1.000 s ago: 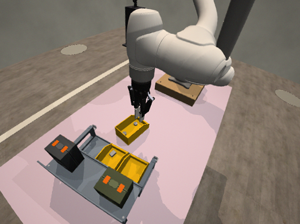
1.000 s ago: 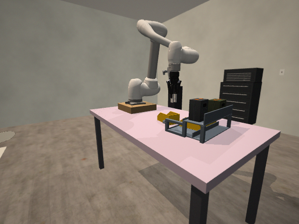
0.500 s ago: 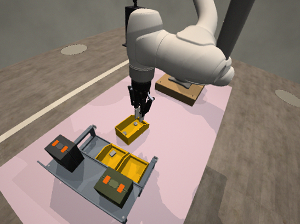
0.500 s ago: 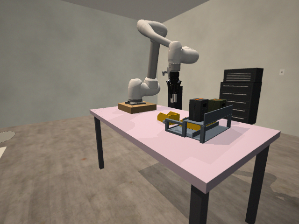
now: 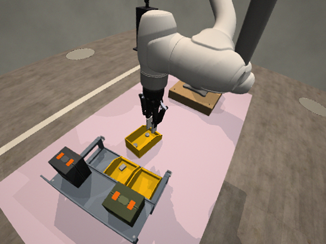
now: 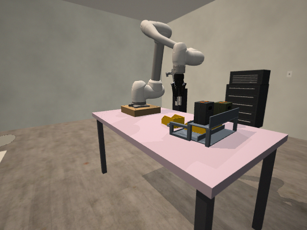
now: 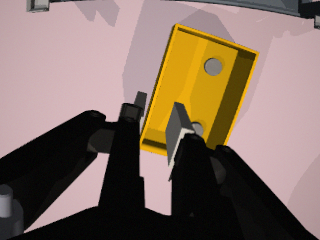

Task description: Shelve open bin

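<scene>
The open yellow bin stands on the table, turned at an angle to the shelf. It holds two round grey parts, one near the shelf end, the other near the gripper end. My gripper points down above the bin's gripper end. Its fingers are a little apart and empty, one over the bin's inside in the wrist view, the other outside its long wall. Two yellow bins stand in the shelf's row; the free place is at its left in the top view.
The grey shelf has side posts and a board over its rear. A black case and a green case stand on this board. The arm's wooden base is at the table's far end.
</scene>
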Available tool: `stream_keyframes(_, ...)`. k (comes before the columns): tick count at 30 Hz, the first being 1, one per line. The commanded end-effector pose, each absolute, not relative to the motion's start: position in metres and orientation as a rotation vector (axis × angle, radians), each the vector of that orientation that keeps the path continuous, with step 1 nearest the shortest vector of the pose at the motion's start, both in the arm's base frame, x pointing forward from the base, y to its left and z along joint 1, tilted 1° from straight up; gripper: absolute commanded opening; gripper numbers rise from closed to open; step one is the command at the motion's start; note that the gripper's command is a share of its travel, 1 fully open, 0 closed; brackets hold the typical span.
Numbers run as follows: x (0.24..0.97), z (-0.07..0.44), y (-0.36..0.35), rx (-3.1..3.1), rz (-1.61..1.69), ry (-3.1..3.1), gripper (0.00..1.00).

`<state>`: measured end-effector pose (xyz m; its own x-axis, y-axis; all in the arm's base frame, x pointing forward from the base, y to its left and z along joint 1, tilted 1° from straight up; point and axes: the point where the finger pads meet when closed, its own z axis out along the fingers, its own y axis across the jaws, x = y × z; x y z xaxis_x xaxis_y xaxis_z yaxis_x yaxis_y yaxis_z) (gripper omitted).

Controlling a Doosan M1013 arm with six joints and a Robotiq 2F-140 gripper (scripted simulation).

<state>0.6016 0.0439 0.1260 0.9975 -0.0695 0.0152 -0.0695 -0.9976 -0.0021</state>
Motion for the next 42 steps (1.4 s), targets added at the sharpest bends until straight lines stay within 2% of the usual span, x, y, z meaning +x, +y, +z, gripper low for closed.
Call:
stream_keyframes(1,0.602,0.124,0.044,-3.138,-0.024,0.109,0.15)
stream_keyframes(42,0.603,0.063,0.044,-3.138,-0.024,0.109,0.15)
